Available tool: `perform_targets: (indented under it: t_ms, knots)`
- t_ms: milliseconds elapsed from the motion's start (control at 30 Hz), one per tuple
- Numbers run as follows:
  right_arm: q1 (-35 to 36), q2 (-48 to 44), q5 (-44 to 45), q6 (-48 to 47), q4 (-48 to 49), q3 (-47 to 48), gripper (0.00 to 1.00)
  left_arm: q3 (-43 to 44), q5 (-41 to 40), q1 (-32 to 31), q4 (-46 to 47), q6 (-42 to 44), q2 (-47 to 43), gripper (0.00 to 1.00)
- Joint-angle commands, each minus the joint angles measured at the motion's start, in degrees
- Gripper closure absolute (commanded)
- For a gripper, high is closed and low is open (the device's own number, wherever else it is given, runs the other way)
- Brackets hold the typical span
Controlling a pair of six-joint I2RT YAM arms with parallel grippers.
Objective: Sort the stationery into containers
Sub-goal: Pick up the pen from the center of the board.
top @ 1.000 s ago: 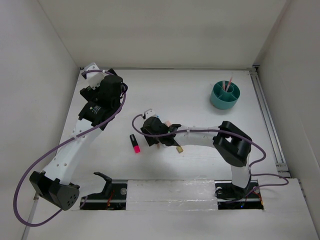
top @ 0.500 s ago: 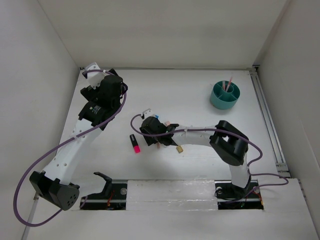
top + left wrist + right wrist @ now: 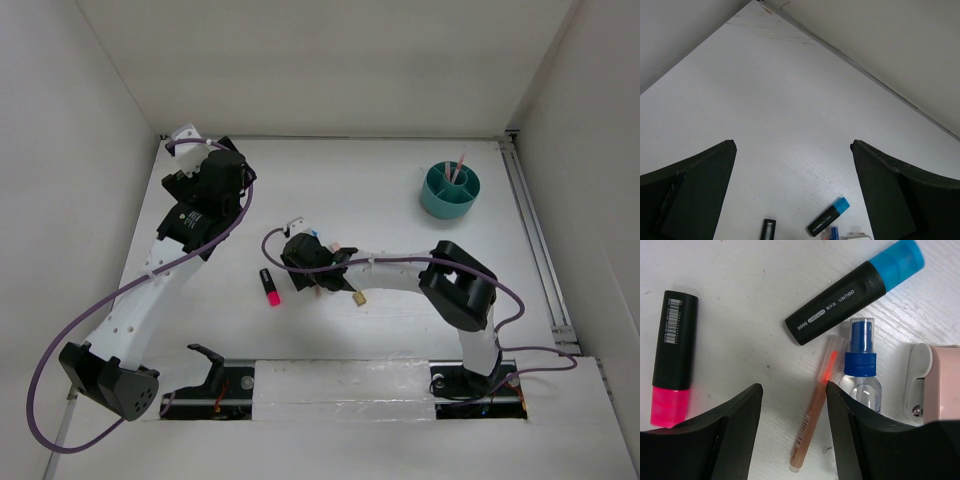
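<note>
Top view. Left gripper [image 3: 196,160] at upper left, near the far corner of the table [image 3: 330,180], jaws spread wide, gripping nothing. Right gripper [image 3: 298,255] at centre, low over a cluster of stationery; opening not readable from here. Pink-capped marker [image 3: 269,287] just left of it, flat on the table, cap toward the bottom of the frame. Tan block [image 3: 358,297] below and right of that gripper, beside the white forearm. Pink stapler [image 3: 338,247] peeking out just above the wrist. Teal organiser [image 3: 450,190] at upper right, well apart from the cluster, a pink pencil [image 3: 460,165] standing tilted inside.

Left wrist view. Left gripper [image 3: 792,145] wide open: dark fingers [image 3: 695,195] at lower left and lower right, only bare table between. Along the bottom edge, blue-capped marker [image 3: 827,220] lying aslant, cap to the upper right; black end of the pink-capped marker [image 3: 769,230] to its left; blue top of the spray bottle [image 3: 834,232] barely in frame.

Right wrist view. Right gripper [image 3: 794,387] partly open, astride the orange pencil [image 3: 812,425], flat on the table. Right finger just beside the pencil, contact impossible to judge; left finger clearly apart. Nothing gripped. Pink-capped marker [image 3: 672,360] at left, cap downward. Blue-capped marker [image 3: 855,290] slanting across the upper right. Spray bottle [image 3: 861,365] just right of the pencil, lying flat. Pink stapler [image 3: 945,385] at the right edge.
</note>
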Motion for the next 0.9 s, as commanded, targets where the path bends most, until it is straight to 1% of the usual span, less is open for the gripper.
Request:
perform_targets:
  t_ms: [0,200,333,400,433,500,533,567,633,667,700,867]
  knots:
    - [-0.44,0.98,1.78,1.38,-0.79,1.99,0.4,1.73,0.17,-0.07,1.17,0.75,-0.16,0.0]
    - [-0.44,3.09,1.26,1.39,-0.79,3.04,0.4,1.73,0.17,-0.07,1.17,0.75,-0.16,0.0]
    - [-0.44,3.62,0.73,1.39,-0.79,3.04,0.45,1.73,0.17,-0.07,1.69,1.28,-0.16,0.0]
    - [-0.44,4.15,0.73,1.92,-0.79,3.04,0.45,1.73,0.17,-0.07,1.69,1.28,-0.16,0.0]
    - [-0.44,4.15,0.73,1.92,-0.79,3.56,0.49,1.73,0.69,-0.07,1.69,1.28,-0.16,0.0]
    - [-0.44,4.15,0.73,1.92,-1.4,4.09,0.53,1.73,0.7,-0.07,1.69,1.28,-0.16,0.0]
    - [-0.44,4.15,0.73,1.92,-1.4,4.1,0.58,1.73,0.7,-0.07,1.69,1.28,-0.16,0.0]
    - [-0.44,4.15,0.73,1.92,-1.4,4.1,0.6,1.73,0.7,-0.07,1.69,1.28,-0.16,0.0]
    - [-0.44,4.15,0.73,1.92,-1.93,4.1,0.6,1.73,0.7,-0.07,1.69,1.28,-0.16,0.0]
    - [-0.44,4.15,0.73,1.92,-1.93,4.1,0.64,1.73,0.7,-0.07,1.69,1.28,-0.16,0.0]
    - [-0.44,4.67,0.73,1.92,-1.93,4.1,0.65,1.73,0.7,-0.07,1.69,1.28,-0.16,0.0]
    - [-1.06,5.81,-0.5,0.6,-1.93,5.14,0.65,1.73,1.22,-0.07,2.22,1.28,-0.16,0.0]
